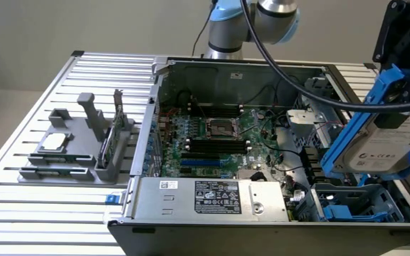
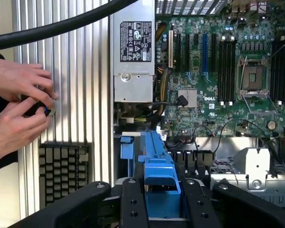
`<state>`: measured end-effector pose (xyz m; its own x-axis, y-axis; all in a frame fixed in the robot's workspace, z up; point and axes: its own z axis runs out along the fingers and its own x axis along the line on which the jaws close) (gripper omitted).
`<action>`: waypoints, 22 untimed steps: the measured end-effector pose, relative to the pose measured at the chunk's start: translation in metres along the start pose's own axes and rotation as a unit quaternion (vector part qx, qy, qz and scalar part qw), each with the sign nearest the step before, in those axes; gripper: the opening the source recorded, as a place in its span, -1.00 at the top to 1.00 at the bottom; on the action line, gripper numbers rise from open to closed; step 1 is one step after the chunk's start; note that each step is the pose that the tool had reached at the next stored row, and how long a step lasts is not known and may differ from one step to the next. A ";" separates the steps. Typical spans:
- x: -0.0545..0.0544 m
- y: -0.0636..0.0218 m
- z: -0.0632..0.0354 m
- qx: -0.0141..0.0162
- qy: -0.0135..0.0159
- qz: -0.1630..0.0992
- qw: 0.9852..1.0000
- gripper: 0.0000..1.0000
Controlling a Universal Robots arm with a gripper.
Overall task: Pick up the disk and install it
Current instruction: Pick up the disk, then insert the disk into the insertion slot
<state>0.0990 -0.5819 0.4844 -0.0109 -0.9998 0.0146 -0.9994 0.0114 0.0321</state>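
The disk (image 1: pixel 394 144) is a silver-grey hard drive with a white label and blue carrier rails. It hangs tilted on edge at the exterior view's right, above the front corner of the open computer case (image 1: pixel 262 160). My gripper (image 1: pixel 403 98) is shut on its upper blue rail. In the wrist view the black fingers (image 2: pixel 133 202) clamp the blue carrier (image 2: pixel 156 166) from both sides, with my gripper (image 2: pixel 164 202) centred on it. Below the disk sits the drive bay (image 1: pixel 354 205) with blue plastic parts inside.
The case holds a green motherboard (image 1: pixel 212 138) and a silver power supply (image 1: pixel 212 197) along its near edge. A grey fixture (image 1: pixel 77 149) on the slatted table carries a square chip and an upright green card. A person's hands (image 2: pixel 19 109) work beside a keyboard (image 2: pixel 64 171).
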 end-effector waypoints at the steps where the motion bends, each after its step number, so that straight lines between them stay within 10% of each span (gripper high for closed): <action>1: 0.002 -0.0020 0.0017 0.000 0.000 0.000 1.000 0.35; 22: 0.005 -0.0191 0.0394 0.000 0.001 -0.017 1.000 0.35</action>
<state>0.1167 -0.5880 0.4445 0.0228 -0.9996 0.0146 -0.9992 -0.0223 0.0333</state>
